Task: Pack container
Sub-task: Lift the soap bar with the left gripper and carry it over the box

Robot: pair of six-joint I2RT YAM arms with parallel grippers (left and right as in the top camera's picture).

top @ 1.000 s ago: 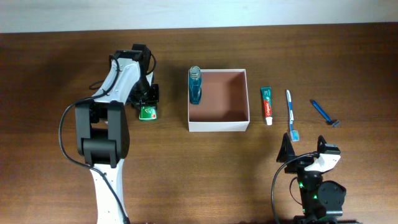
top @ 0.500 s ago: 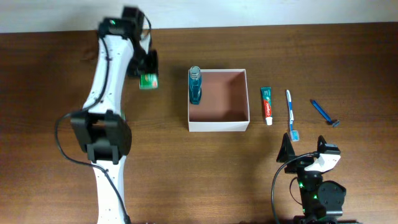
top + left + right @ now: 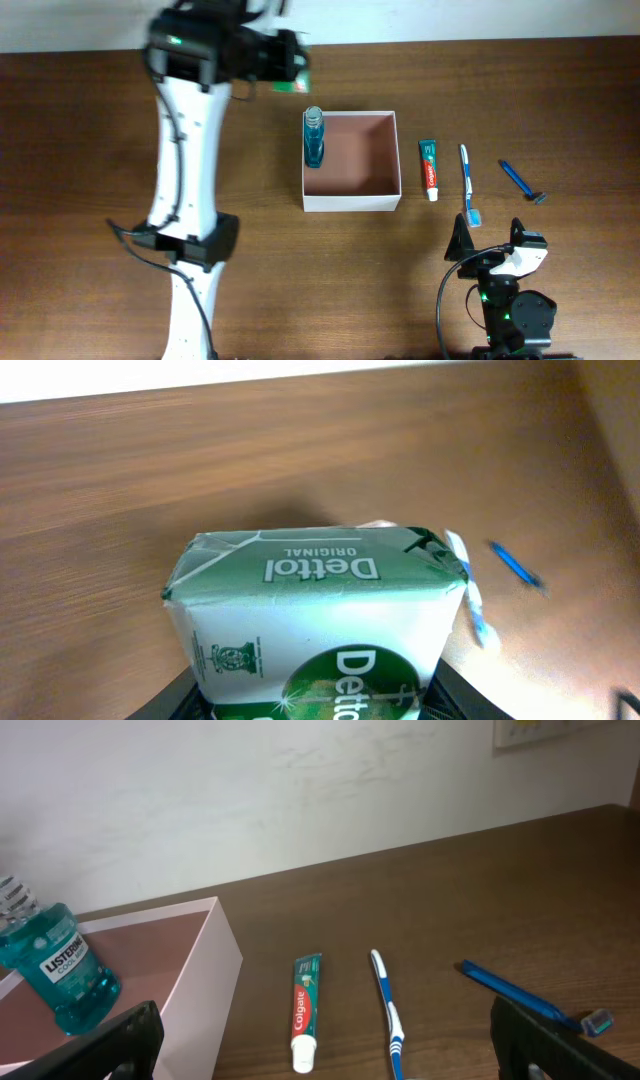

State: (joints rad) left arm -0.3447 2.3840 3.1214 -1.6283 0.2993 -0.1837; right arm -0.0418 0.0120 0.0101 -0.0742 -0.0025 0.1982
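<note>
Left gripper (image 3: pixel 287 66) is clamped on the Dettol soap bar (image 3: pixel 315 610), up in the air off the far left corner of the container (image 3: pixel 350 201). I'd carry it over the bare reddish floor, steer clear of the Listerine bottle (image 3: pixel 314 140) standing at the left wall, get low, then let go.

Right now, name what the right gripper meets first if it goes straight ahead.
Probably the toothbrush, lying nearest ahead of the right gripper, the toothpaste just beside it; height is unclear, so it might pass over both.

The wooden table (image 3: pixel 80 150) carries container (image 3: pixel 351 202), toothpaste (image 3: pixel 430 168), toothbrush (image 3: pixel 467 180) and razor (image 3: pixel 520 180).
</note>
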